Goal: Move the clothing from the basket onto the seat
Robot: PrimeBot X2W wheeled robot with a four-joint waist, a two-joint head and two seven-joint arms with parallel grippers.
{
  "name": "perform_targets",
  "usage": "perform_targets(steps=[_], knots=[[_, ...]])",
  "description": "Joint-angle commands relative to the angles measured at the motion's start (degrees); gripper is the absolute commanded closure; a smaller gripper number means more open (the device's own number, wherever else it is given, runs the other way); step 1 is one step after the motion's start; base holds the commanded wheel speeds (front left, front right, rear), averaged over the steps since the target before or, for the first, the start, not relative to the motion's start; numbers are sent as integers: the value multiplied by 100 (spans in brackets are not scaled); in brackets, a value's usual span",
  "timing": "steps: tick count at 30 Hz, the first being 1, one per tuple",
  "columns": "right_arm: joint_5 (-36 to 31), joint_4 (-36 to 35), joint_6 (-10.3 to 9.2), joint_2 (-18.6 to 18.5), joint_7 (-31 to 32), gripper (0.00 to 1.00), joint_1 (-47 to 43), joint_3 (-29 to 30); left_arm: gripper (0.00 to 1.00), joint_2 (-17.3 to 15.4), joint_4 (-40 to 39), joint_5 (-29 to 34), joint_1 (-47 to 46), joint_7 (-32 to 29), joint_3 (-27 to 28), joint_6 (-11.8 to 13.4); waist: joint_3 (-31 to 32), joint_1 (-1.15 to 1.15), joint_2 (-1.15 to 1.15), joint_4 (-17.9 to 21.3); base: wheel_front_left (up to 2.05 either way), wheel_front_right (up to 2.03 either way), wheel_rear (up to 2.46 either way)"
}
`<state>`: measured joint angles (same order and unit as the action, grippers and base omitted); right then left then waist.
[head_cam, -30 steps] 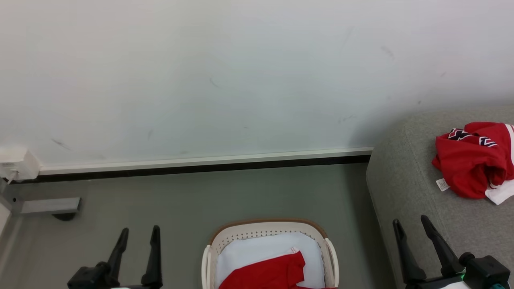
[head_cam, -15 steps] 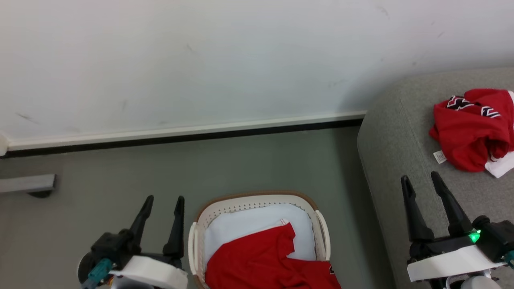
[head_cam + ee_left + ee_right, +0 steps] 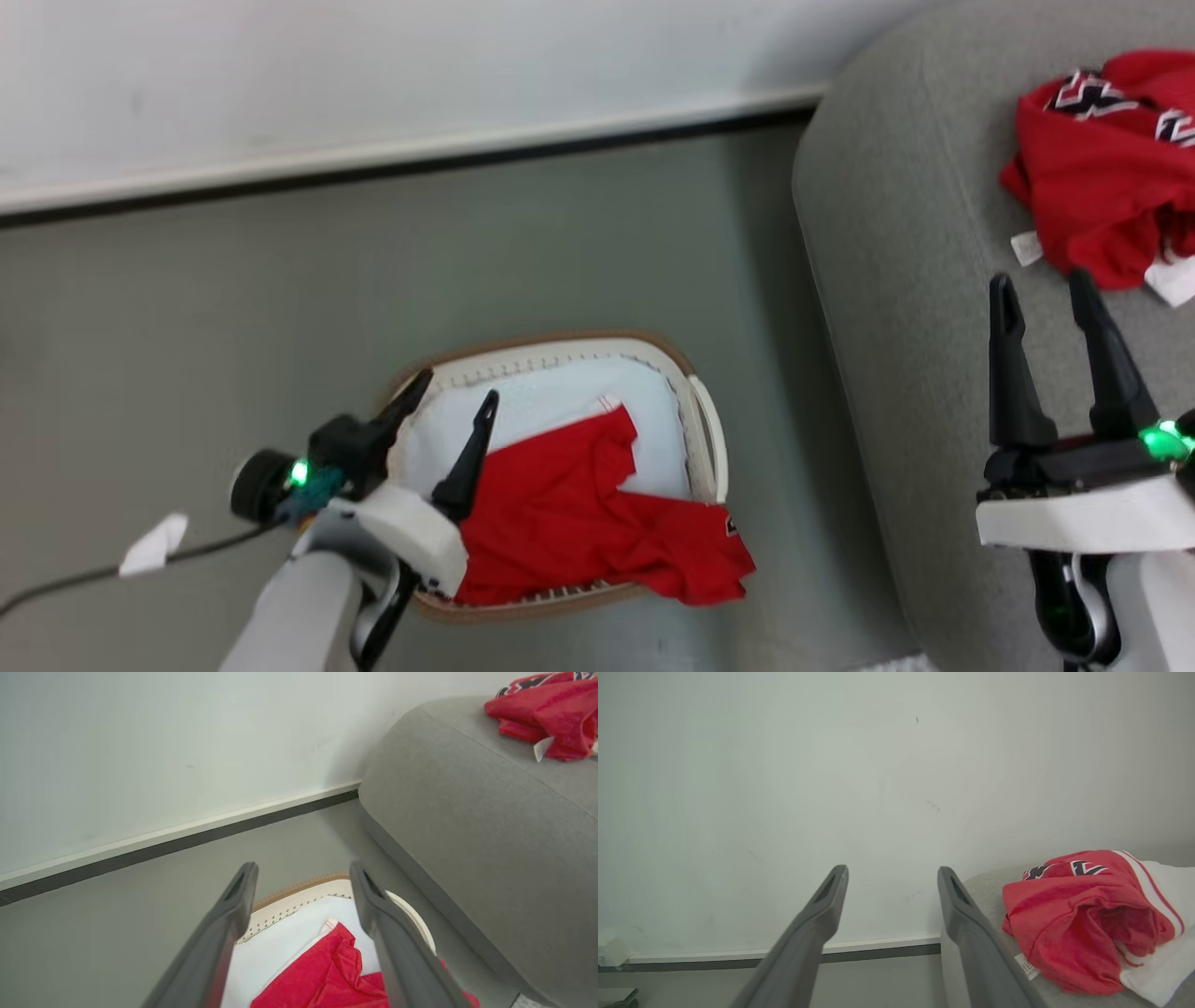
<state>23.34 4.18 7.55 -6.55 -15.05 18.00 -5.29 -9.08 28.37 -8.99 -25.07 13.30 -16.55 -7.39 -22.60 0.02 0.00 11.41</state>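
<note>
seat [image 3: 896, 280]: grey, right of basket; drop-off place.
basket [image 3: 551, 343]: on floor.
clothing [image 3: 560, 513]: red, in basket, spilling over its near-right rim, awaiting pickup; second piece [image 3: 1092, 205] on seat, far right of basket.
left claw [image 3: 457, 388]: wide, empty, over basket's left rim, likely set to grab.
right claw [image 3: 1040, 278]: wide, empty, right of basket, idle over seat.

Home-like room, grey sofa seat [image 3: 896, 280], laundry basket [image 3: 560, 350], plain white wall [image 3: 373, 65]

Wall [image 3: 373, 56]: white, matt, faintly scuffed (marks plainest in the right wrist view); skirting board [image 3: 373, 154]: white over a dark strip, along the wall's foot; floor [image 3: 187, 308]: grey-green, plain; dark cable [image 3: 56, 583] above it at lower left, a white tag [image 3: 154, 544] against the cable.
</note>
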Motion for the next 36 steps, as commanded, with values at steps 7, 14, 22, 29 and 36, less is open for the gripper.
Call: perform_targets(steps=[7,14,22,29,36], knots=[[-125,-324,-12,63,-18,0,477,166,0,-449,681,-432,-941,-456,-1118,-5,-1002,-2,0,497,0,0,0],[-160,-564,-12,160,-18,0,723,301,0,-813,1394,-761,-1659,-870,-2176,-2,-1479,-2,0,823,0,0,0],[-33,-734,-13,321,-18,0,723,516,0,-1205,2033,-1172,-2200,-1403,-3380,-3,-1866,-2,0,1164,0,0,0],[152,-851,-13,371,-18,0,782,498,0,-1661,2318,-1672,-2530,-2019,-4295,-3,-2253,-2,0,1439,0,0,0],[492,-906,-13,373,-18,0,859,347,0,-2013,2317,-2018,-2869,-2422,-4980,-3,-2621,-2,0,1670,0,0,0]])
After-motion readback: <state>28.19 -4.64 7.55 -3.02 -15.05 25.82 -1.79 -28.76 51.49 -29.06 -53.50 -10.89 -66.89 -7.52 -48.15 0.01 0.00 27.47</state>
